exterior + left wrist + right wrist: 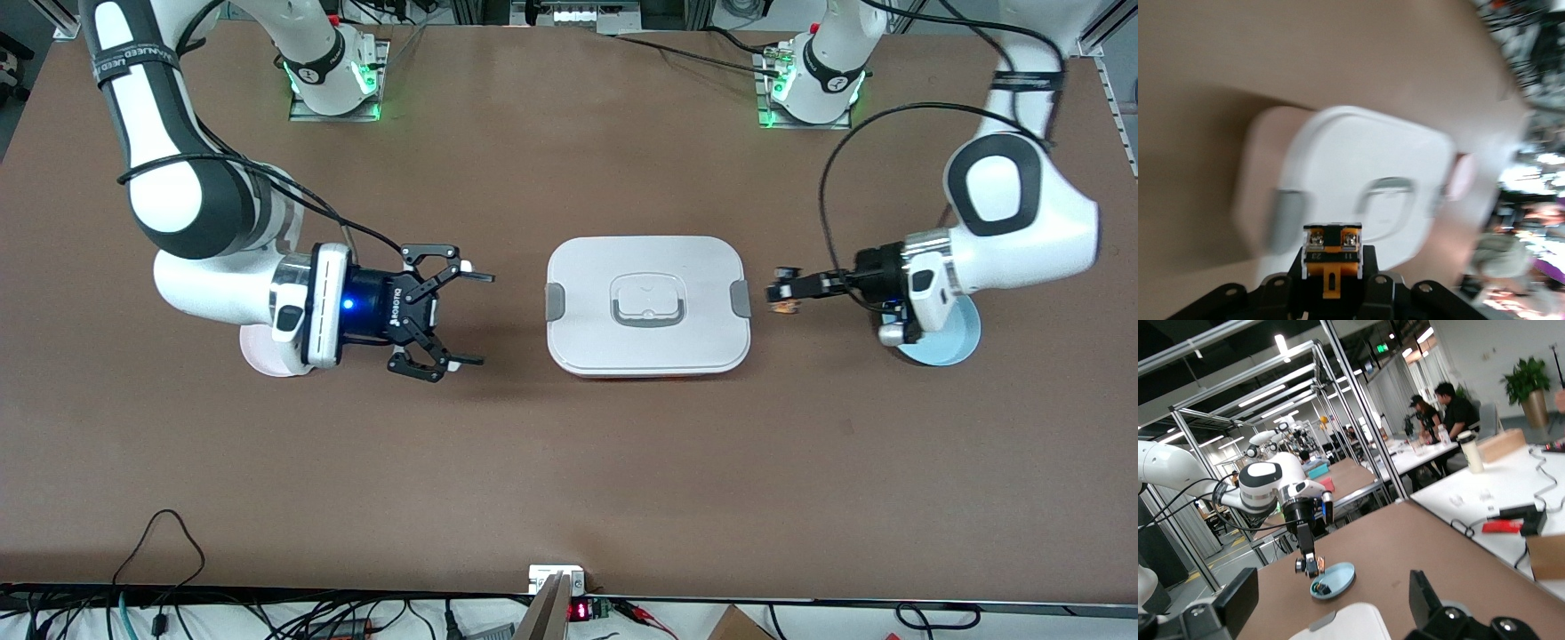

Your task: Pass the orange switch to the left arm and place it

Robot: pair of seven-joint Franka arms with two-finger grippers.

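Note:
My left gripper [782, 293] is shut on the orange switch [784, 305] and holds it in the air, over the table between the white box [648, 304] and a blue plate [948, 341]. In the left wrist view the switch [1332, 248] sits between the fingers, with the box [1358, 167] ahead of it. My right gripper [484, 320] is open and empty, lying level and pointing at the box from the right arm's end. The right wrist view shows its spread fingers [1237, 600], the box's edge [1341, 623] and the left gripper with the switch [1313, 565].
The blue plate [1338, 577] holds a small black switch [1322, 589]. A pink plate [265, 357] lies under the right arm's wrist. The box stands mid-table between the two grippers. Cables and a power strip run along the table edge nearest the camera.

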